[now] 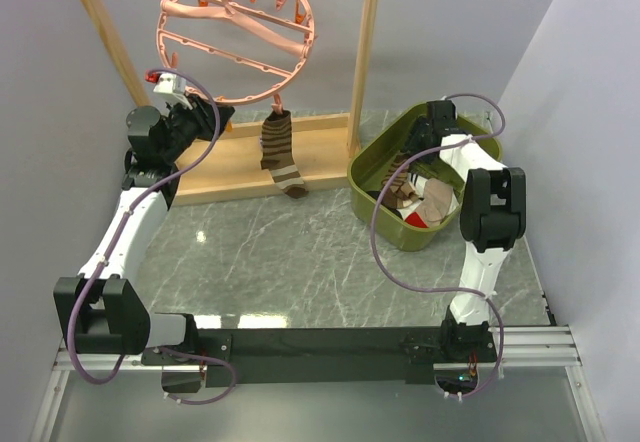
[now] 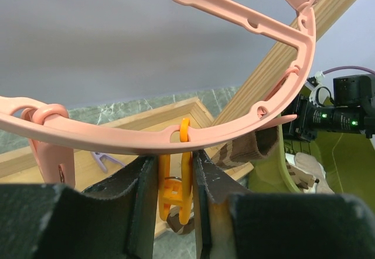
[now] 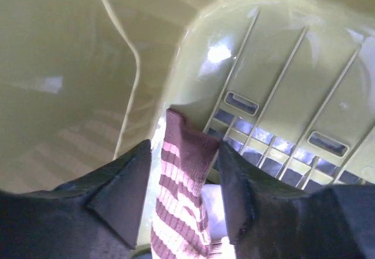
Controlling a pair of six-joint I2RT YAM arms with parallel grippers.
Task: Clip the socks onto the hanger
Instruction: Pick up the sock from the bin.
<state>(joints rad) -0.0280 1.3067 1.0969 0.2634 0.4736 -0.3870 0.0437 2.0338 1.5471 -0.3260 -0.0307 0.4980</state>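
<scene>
Sock transfer, basket to hanger

Item: brown cream-striped knit sock (image 3: pixel 184 188), between right gripper's open fingers, inside olive plastic basket (image 3: pixel 293 95). Lift clear and offer the top edge to small orange plastic clip (image 2: pixel 176 188) on salmon-pink round plastic hanger (image 2: pixel 117 139). Clip bracketed by left gripper (image 2: pixel 174 156) and squeezed.

This is a robot test bench in a lab. Plain pale grey partition walls (image 1: pixel 600 62) box in a grey marble-patterned tabletop (image 1: pixel 270 252). A black base plate on an aluminium rail (image 1: pixel 320 344) and looping purple cables (image 1: pixel 374 224) lie nearer the camera than both grippers. A light wooden rack frame (image 1: pixel 367 62) stands beyond the left gripper (image 1: pixel 215 117), and an olive-green plastic tub (image 1: pixel 397 230) surrounds the right gripper (image 1: pixel 420 142).
</scene>
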